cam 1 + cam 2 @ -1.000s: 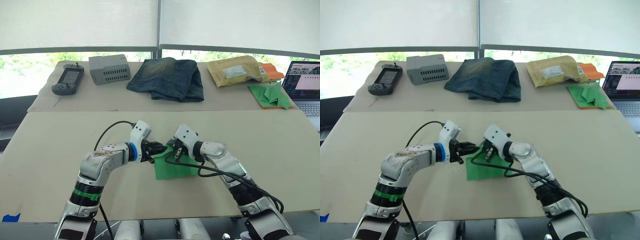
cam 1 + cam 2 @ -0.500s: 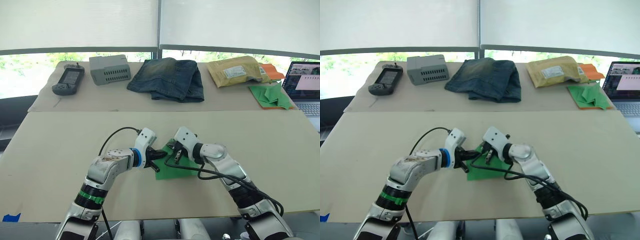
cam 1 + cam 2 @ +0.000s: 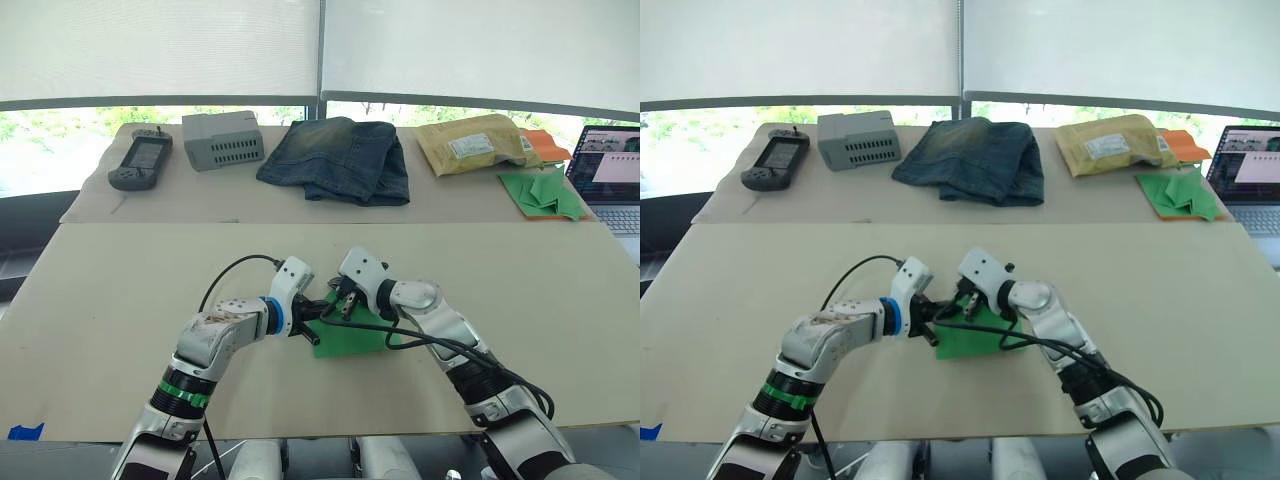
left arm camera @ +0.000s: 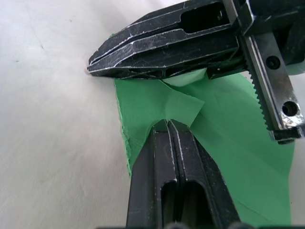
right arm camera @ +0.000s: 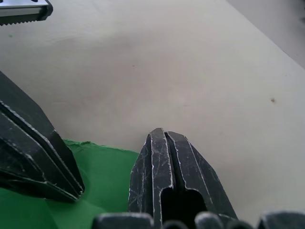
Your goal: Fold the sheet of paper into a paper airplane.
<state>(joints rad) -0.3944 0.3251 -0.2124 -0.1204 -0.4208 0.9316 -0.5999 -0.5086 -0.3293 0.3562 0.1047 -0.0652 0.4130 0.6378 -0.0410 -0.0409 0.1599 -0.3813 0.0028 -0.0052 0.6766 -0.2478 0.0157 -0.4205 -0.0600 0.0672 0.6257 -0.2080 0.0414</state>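
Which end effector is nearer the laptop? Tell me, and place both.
Right. The right end effector sits on the sheet of paper at mid-table, on the laptop side; the left end effector meets it from the left side, at about the same depth.

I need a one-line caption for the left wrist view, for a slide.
Left gripper, shut, presses a small folded flap of the green sheet of paper on the table, with the right gripper shut just beyond it.

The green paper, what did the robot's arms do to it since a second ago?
The left gripper came down onto the sheet of paper at its left edge and closed its fingers. The right gripper crept left along the far edge, toward the left one, also shut. The paper stayed flat in place.
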